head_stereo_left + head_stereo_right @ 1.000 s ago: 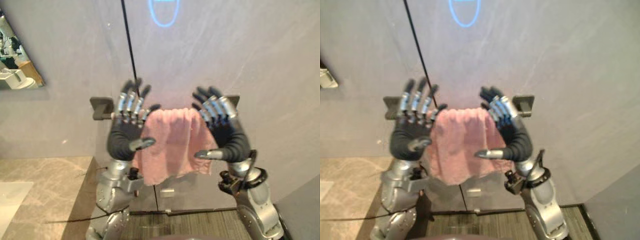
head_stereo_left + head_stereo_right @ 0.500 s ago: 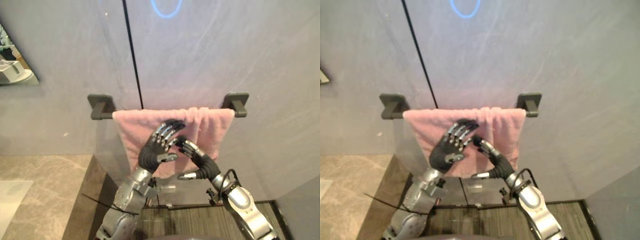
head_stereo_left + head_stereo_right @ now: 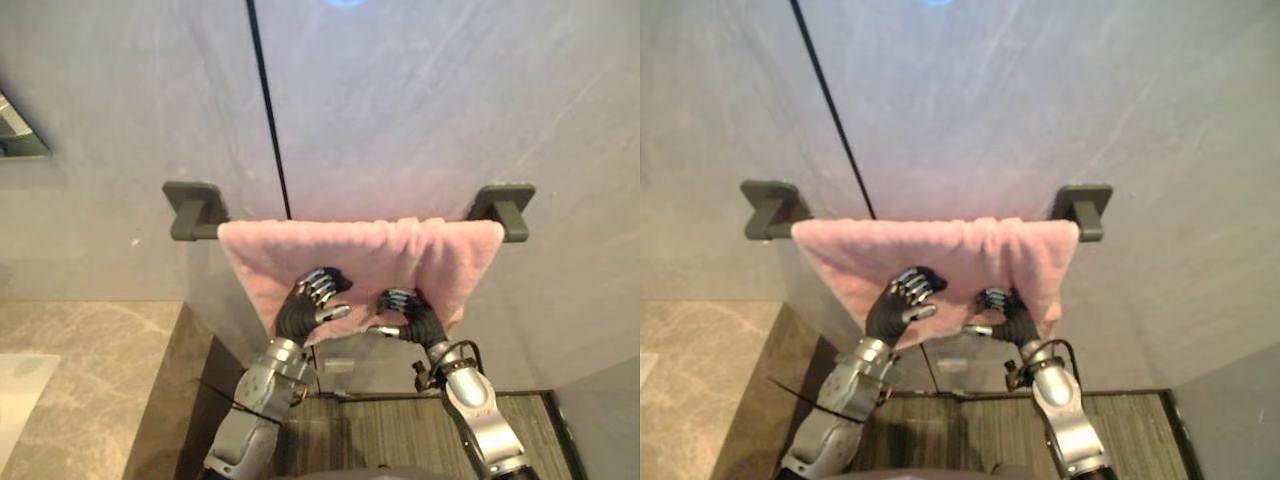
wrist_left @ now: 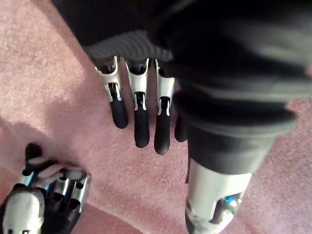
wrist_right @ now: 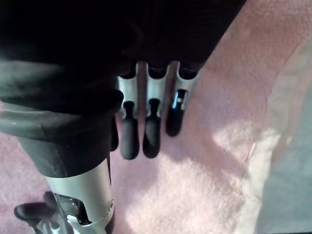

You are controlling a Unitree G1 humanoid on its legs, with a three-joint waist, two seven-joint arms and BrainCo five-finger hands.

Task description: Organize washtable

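A pink towel (image 3: 360, 262) hangs spread along a dark towel bar (image 3: 195, 212) on the grey wall, its right end bunched near the right bracket (image 3: 505, 208). Both hands rest against the towel's lower part, side by side. My left hand (image 3: 308, 306) lies on the cloth with relaxed fingers (image 4: 141, 117) and its thumb held off. My right hand (image 3: 408, 314) is just to the right of it, fingers (image 5: 139, 131) loosely bent against the cloth and gripping none of it. The towel's lower edge (image 3: 940, 335) hangs just under the hands.
A marble counter (image 3: 90, 370) lies at the lower left, with a pale basin corner (image 3: 15, 385). A mirror edge (image 3: 15, 135) shows on the left wall. A dark seam (image 3: 268, 110) runs down the wall. Striped flooring (image 3: 380, 435) is below the towel.
The hands came down from the bar to the towel's lower part, closer together. The towel, bunched in the middle a second ago, now lies spread along the bar. The camera shifted slightly.
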